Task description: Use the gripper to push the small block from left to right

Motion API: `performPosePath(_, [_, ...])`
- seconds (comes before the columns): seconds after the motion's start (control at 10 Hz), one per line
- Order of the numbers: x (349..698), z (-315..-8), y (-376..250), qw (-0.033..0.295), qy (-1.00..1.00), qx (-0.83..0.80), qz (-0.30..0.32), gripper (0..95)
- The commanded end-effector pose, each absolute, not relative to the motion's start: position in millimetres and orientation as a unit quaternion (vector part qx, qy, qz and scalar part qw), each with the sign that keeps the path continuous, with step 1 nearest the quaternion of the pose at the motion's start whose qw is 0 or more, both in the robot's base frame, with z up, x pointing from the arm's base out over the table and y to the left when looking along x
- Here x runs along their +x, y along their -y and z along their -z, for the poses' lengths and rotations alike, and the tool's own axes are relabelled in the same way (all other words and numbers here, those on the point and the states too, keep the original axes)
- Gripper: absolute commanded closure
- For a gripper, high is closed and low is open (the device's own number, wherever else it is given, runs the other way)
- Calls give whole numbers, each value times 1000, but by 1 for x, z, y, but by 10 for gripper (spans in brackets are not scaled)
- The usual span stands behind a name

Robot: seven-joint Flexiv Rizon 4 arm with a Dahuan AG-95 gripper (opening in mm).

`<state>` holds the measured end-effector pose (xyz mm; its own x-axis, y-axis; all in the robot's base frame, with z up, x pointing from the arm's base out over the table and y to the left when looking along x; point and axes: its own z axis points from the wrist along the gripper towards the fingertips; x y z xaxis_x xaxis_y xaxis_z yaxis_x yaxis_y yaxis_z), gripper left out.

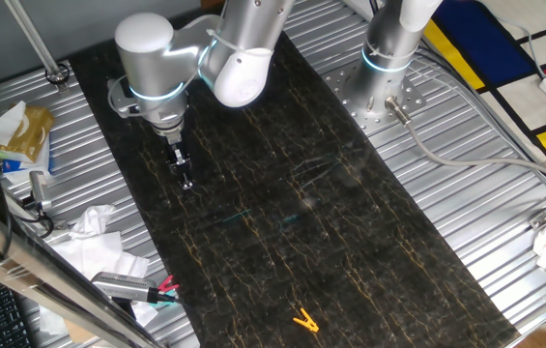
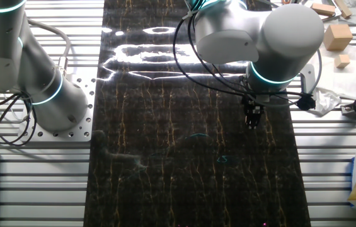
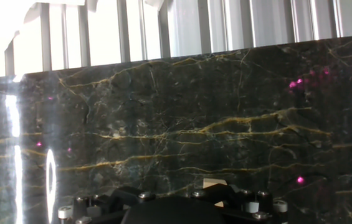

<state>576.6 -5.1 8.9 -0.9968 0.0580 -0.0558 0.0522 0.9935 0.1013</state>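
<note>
Gripper (image 1: 185,177), opening indeterminate, above the dark mat (image 1: 330,222); small block (image 3: 212,184) beside its tip, probably light, rigid: push its side.

We look along the hand at a dark marble-patterned mat (image 3: 225,124) veined with yellow and white lines, which fills most of the picture. Small magenta light spots (image 3: 299,180) dot its surface. A bright glare streak (image 3: 14,124) runs down its left side. Beyond the mat's far edge lies the ribbed metal desk (image 3: 225,28). At the bottom edge we see the gripper (image 3: 216,186), dark, with screw heads beside it; whether its jaws are parted we cannot tell.
</note>
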Motion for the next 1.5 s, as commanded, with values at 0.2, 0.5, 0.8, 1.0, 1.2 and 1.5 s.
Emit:
performPosePath(0.2, [577,-9,5,31,-998,28,-51,0])
performPosePath(0.5, [579,-9,3,32,-998,30,-54,0])
performPosePath(0.8, [582,-9,-4,32,-997,38,-55,0])
performPosePath(1.0, [583,-8,-7,32,-997,40,-55,0])
performPosePath(1.2, [583,-8,-9,33,-997,42,-57,0])
performPosePath(1.5, [584,-7,-16,34,-997,47,-58,0])
